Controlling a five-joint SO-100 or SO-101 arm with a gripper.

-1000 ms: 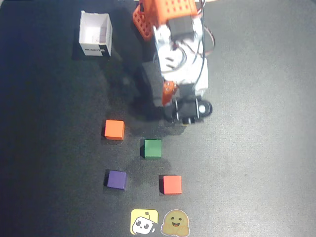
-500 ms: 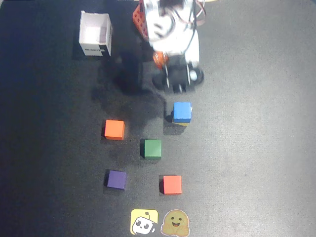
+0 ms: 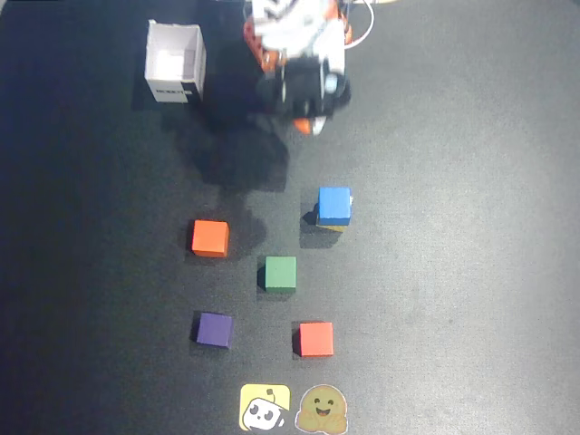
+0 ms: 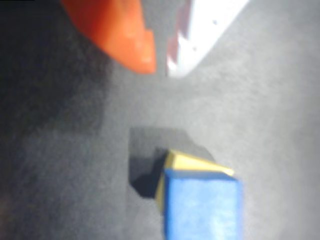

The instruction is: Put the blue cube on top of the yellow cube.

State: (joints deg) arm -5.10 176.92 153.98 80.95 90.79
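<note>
- Seen from overhead, the arm [image 3: 297, 54] sits folded at the top edge of the dark table [image 3: 471, 272], its white and orange body bunched over its base with the jaws end pointing down the frame toward the cubes.
- In the wrist view, the orange finger [image 4: 125, 35] and the white finger [image 4: 200, 40] enter from the top edge with a narrow gap between their tips; the jaws stand slightly parted and grip nothing.
- The blue cube [image 3: 334, 205] rests on top of the yellow cube [image 3: 332, 227], of which only a thin yellow edge shows beneath it from overhead.
- The wrist view shows the blue cube [image 4: 202, 205] seated slightly askew, with a corner of the yellow cube [image 4: 192, 162] peeking out behind it; the stack stands well apart from the fingertips.
- Around the stack lie an orange cube [image 3: 209, 238], a green cube [image 3: 280, 273], a purple cube [image 3: 215, 330] and a red cube [image 3: 315, 339].
- A white open box [image 3: 175, 63] stands near the arm, on its left in the overhead view.
- Two cartoon stickers [image 3: 294, 410] lie at the bottom edge.
</note>
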